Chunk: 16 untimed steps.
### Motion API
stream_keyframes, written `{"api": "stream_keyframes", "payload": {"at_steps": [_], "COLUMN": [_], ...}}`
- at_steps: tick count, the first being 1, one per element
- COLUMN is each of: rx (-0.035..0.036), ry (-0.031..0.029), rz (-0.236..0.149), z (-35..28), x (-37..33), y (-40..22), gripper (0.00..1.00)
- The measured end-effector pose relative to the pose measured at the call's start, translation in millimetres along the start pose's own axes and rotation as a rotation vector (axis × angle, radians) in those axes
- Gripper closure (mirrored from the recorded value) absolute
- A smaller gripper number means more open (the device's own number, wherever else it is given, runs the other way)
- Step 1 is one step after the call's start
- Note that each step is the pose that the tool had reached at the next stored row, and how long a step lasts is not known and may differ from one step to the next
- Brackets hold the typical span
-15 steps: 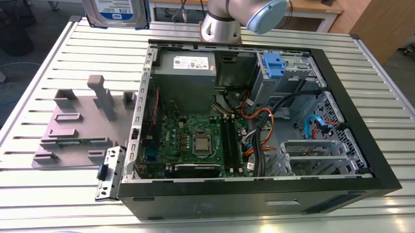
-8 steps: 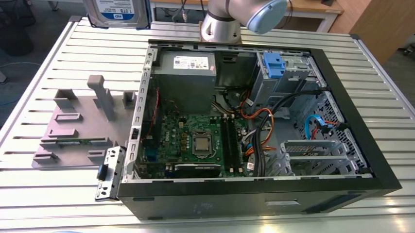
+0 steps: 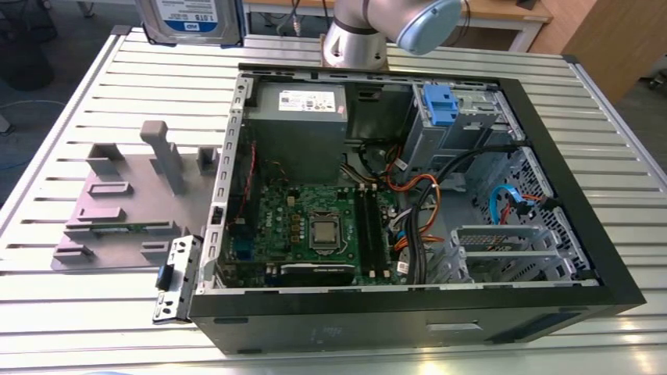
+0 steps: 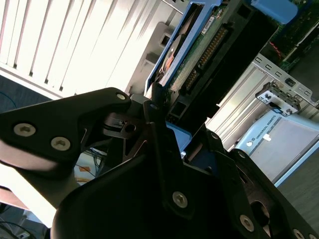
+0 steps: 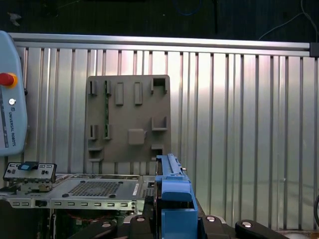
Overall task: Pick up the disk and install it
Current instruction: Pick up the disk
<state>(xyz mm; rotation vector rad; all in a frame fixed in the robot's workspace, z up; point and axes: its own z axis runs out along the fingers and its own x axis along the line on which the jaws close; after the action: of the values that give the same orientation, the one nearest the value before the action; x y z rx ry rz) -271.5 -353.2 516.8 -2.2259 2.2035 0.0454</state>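
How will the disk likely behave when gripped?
The disk looks like a rigid metal slab: probably stiff, heavy for its size. Its smooth blue rails may slip in the gripper. The exposed circuit board seems fragile.

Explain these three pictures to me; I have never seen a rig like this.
The machine is a single robot arm standing at a slatted metal table. The exterior view comes from a camera off the arm, looking down on that table. Both wrist views come from cameras riding on the arm near its end effector, the black clamp that does the grasping. On the table lie an open computer case and, on the exterior view's left, a grey fixture. The end effector is shut on the disk, a silver drive with blue rails, held up off the table.
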Motion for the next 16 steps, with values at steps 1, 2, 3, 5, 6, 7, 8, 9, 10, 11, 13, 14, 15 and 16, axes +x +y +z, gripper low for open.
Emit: {"api": "stream_keyframes", "payload": {"at_steps": [1, 2, 3, 5, 6, 7, 8, 9, 10, 11, 13, 14, 15, 16], "rx": [-0.0001, 0.0, 0.0, 0.0001, 0.0, 0.0, 0.0, 0.0001, 0.0, 0.0, 0.0, 0.0, -0.0001, 0.0], "ry": [0.0001, 0.0, 0.0, -0.0001, 0.0, 0.0, 0.0, 0.0, 0.0, 0.0, 0.0, 0.0, 0.0, 0.0], "rz": [0.0, 0.0, 0.0, 0.0, 0.0, 0.0, 0.0, 0.0, 0.0, 0.0, 0.0, 0.0, 0.0, 0.0], "z": [0.0, 0.0, 0.0, 0.0, 0.0, 0.0, 0.0, 0.0, 0.0, 0.0, 0.0, 0.0, 0.0, 0.0], "x": [0.0, 0.0, 0.0, 0.0, 0.0, 0.0, 0.0, 0.0, 0.0, 0.0, 0.1, 0.1, 0.0, 0.0], "y": [-0.3, -0.5, -0.8, -1.3, -1.6, -1.9, -2.2, -2.5, -2.8, -3.1, -3.6, -3.9, -4.2, -4.5], "gripper": [0.64, 0.64, 0.64, 0.64, 0.64, 0.64, 0.64, 0.64, 0.64, 0.64, 0.64, 0.64, 0.64, 0.64]}}
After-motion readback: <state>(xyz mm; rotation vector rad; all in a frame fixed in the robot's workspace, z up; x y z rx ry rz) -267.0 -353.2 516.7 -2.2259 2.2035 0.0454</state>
